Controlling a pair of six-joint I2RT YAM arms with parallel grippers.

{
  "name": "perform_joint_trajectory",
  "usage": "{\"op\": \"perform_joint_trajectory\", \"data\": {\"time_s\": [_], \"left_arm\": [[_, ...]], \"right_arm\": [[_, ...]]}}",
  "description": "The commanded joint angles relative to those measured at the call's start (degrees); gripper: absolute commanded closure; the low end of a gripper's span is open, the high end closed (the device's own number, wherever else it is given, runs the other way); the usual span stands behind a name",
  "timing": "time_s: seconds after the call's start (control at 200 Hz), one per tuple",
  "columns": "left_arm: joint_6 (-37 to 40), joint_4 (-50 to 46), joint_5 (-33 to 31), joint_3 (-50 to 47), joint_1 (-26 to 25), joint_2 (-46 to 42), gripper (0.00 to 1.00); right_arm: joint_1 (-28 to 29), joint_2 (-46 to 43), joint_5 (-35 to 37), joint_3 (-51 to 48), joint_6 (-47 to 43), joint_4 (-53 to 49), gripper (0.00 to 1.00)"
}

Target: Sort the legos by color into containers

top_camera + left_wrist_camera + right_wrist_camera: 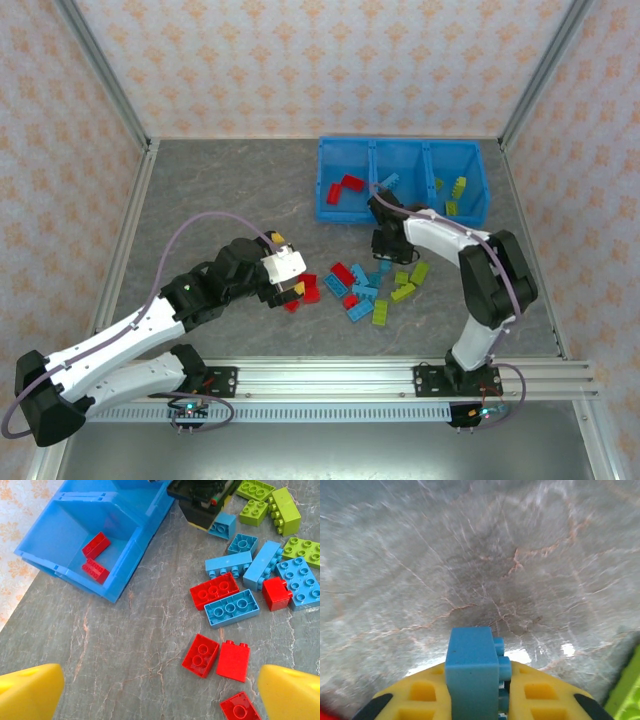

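A light blue brick is clamped between the yellow pads of the right gripper, just in front of the blue bin. The left gripper is held wide apart, farther from the bin, above red bricks. Loose legos are scattered before the bin, and two red ones lie in its left compartment.

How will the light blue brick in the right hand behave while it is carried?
Probably stiff: the light blue brick shows sharp square edges while squeezed in the right hand. Likely light, as a small plastic piece. Its smooth sides might slip, as it stands well out of the grip.
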Motion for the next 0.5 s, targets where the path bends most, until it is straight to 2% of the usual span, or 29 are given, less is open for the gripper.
{"op": "perform_joint_trajectory", "data": {"time_s": [0.0,0.11,0.22,0.36,0.495], "left_arm": [[-0.64,0.41,-0.63,1.21,0.49,0.2,0.0],[-0.66,0.47,-0.55,1.33,0.42,0.25,0.0],[-0.64,0.47,-0.37,1.43,0.42,0.27,0.0],[-0.71,0.51,-0.4,1.49,0.41,0.03,0.0],[-0.79,1.79,-0.53,0.26,0.43,-0.75,0.0]], "right_arm": [[0.02,-6.97,5.0,2.91,1.36,-1.37,0.83],[-0.92,-11.27,9.84,5.9,1.4,-1.58,0.86],[-5.12,-10.79,12.61,11.38,-1.19,-0.51,0.87],[-9.38,-0.1,11.87,21.5,-7.24,1.05,0.86],[-12.6,12.47,4.79,34.77,-6.15,-3.38,0.81]]}}
